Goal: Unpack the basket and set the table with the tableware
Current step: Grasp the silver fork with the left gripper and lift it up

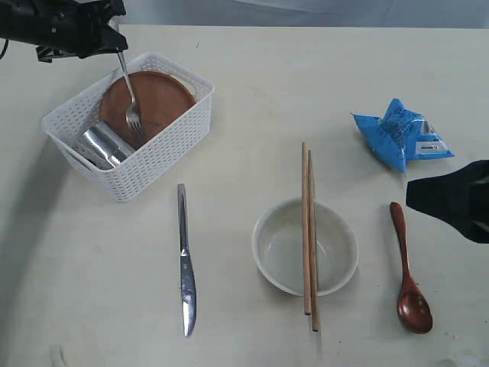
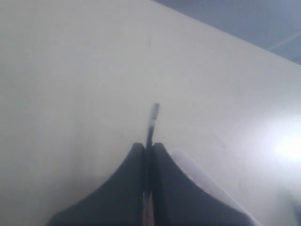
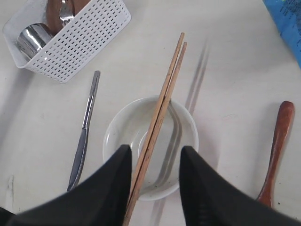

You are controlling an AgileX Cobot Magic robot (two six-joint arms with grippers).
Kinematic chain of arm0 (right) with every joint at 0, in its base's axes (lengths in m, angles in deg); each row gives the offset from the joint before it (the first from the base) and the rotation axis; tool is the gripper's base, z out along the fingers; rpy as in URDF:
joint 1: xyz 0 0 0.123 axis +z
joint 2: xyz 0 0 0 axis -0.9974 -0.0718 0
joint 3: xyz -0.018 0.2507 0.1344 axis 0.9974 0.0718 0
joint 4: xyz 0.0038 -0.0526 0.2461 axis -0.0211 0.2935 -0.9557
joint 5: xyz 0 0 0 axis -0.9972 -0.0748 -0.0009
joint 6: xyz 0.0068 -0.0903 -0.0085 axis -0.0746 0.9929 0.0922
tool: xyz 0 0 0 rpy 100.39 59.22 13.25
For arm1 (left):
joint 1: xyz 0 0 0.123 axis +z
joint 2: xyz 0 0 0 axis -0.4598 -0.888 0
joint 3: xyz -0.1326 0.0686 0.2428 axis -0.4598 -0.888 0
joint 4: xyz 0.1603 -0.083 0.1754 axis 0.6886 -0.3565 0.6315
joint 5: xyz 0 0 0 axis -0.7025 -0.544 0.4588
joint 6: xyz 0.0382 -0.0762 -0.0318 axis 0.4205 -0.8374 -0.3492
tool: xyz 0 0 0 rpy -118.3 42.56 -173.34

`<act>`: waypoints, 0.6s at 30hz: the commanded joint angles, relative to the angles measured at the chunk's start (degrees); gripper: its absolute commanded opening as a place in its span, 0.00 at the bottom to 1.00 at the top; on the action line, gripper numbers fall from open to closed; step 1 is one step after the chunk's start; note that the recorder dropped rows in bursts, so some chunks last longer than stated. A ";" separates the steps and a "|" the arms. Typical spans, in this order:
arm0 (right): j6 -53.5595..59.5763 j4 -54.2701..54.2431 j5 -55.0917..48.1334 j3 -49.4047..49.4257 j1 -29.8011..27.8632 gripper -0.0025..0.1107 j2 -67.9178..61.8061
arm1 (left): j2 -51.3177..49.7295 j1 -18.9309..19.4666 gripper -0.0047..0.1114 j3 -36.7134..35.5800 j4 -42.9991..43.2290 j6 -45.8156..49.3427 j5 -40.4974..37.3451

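exterior view: left gripper [image 1: 117, 47] pinches the fork [image 1: 131, 99], tines down in the basket [image 1: 164, 157] by brown plate [image 1: 157, 95] and steel cup [image 1: 103, 145]; right gripper [image 3: 153, 155] has fingers spread, beside blue packet [image 1: 403, 136].

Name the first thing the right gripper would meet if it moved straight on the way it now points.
Most likely the chopsticks, lying across the bowl and lined up between the open jaws of the right gripper, though depth is hard to judge.
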 commanded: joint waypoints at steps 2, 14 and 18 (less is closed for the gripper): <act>0.53 1.13 0.56 -0.32 0.07 0.32 0.41 | 0.29 0.01 0.04 3.33 -2.02 -0.19 -2.88; 0.11 2.03 0.45 -0.32 0.07 0.39 0.41 | 0.41 0.57 0.04 7.56 -2.05 -1.66 -13.56; -0.08 2.48 0.45 -0.48 0.07 0.49 0.41 | 1.19 2.45 0.04 7.80 -2.59 -3.19 -20.32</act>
